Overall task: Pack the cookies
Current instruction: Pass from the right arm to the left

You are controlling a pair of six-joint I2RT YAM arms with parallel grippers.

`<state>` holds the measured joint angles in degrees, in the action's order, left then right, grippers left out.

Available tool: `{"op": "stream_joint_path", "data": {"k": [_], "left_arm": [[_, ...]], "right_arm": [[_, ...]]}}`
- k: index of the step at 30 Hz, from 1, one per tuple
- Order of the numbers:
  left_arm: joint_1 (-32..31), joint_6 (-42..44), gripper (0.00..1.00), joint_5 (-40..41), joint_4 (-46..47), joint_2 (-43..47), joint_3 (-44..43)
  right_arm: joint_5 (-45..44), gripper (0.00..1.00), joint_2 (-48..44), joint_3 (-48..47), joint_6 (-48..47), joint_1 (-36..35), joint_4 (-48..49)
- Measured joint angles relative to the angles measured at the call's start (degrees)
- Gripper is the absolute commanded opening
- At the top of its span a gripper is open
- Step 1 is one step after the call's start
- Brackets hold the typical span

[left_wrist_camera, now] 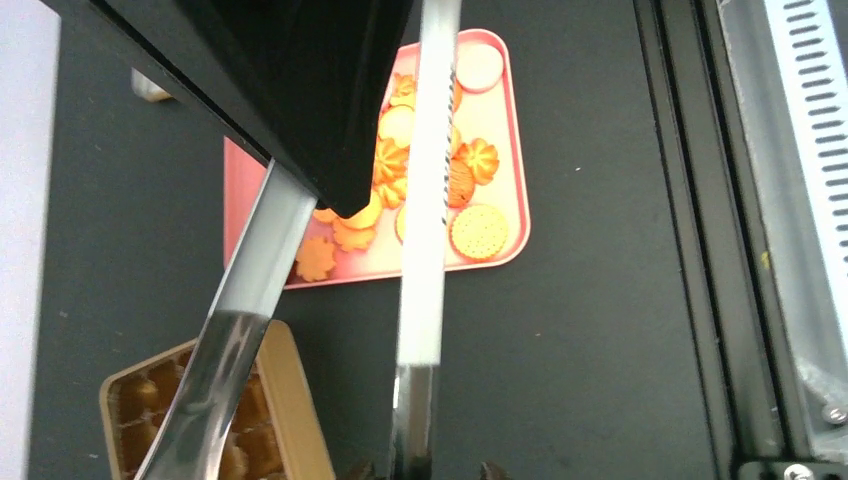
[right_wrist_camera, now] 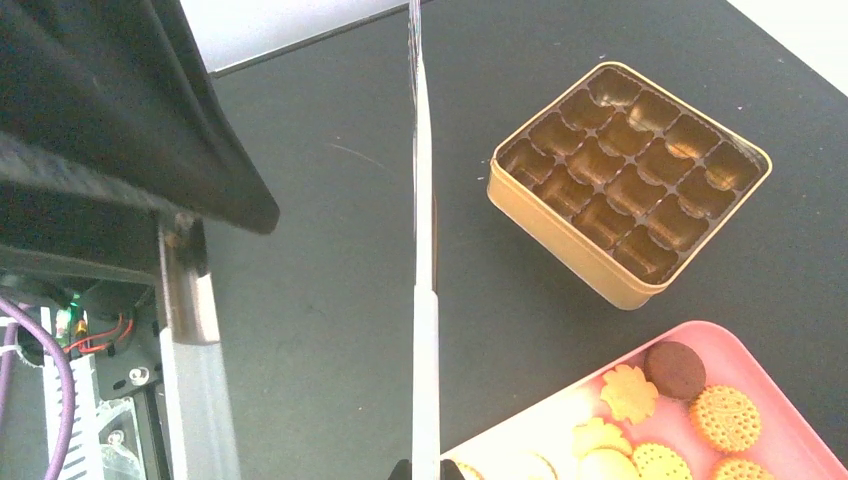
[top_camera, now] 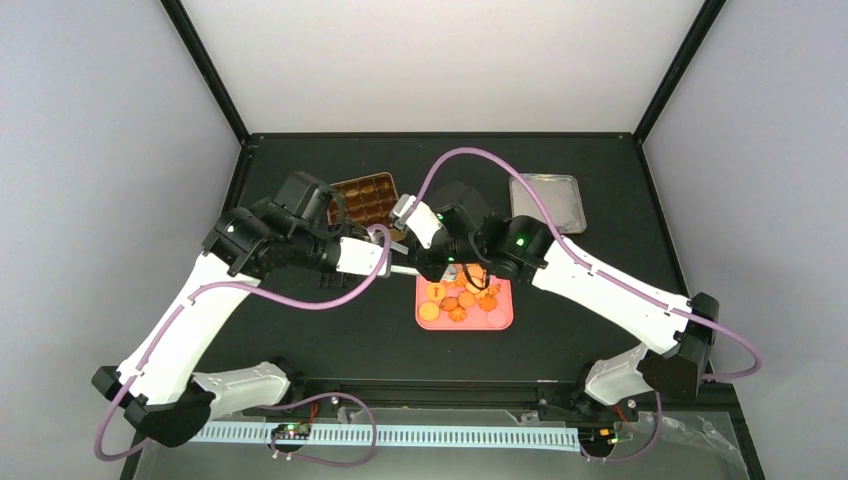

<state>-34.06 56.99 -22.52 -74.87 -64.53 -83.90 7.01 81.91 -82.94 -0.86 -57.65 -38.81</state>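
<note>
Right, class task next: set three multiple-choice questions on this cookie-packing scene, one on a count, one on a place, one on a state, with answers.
1. The tin has how many compartments? A 9; B 16; C 25.
2. The cookies lie: A in the tin; B on the pink tray; C in a bowl.
3. The tin is: A empty; B half full; C full.
Answers: B, four rows of four; B, all those seen sit on the tray; A, every compartment shows bare.
</note>
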Motion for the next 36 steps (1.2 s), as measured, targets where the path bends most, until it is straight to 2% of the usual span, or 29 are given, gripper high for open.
{"op": "stream_joint_path", "data": {"k": [13, 25, 36], "left_arm": [[0.37, 0.83, 0.02, -3.58, -2.43, -3.56, 0.55], [1.6, -0.55, 0.02, -1.38, -3.32, -0.28, 1.01], [1.6, -3.58, 0.02, -2.58, -2.62, 0.11, 3.15]], "right_arm": [[-5.4, 0.01, 1.88, -1.14, -0.26, -1.6, -0.07], [-7.8, 0.01, 9.29, -9.73, 1.73, -0.46, -3.54], [-12.63, 0.01, 12.85, -14.71, 4.42, -0.46, -9.81]]}}
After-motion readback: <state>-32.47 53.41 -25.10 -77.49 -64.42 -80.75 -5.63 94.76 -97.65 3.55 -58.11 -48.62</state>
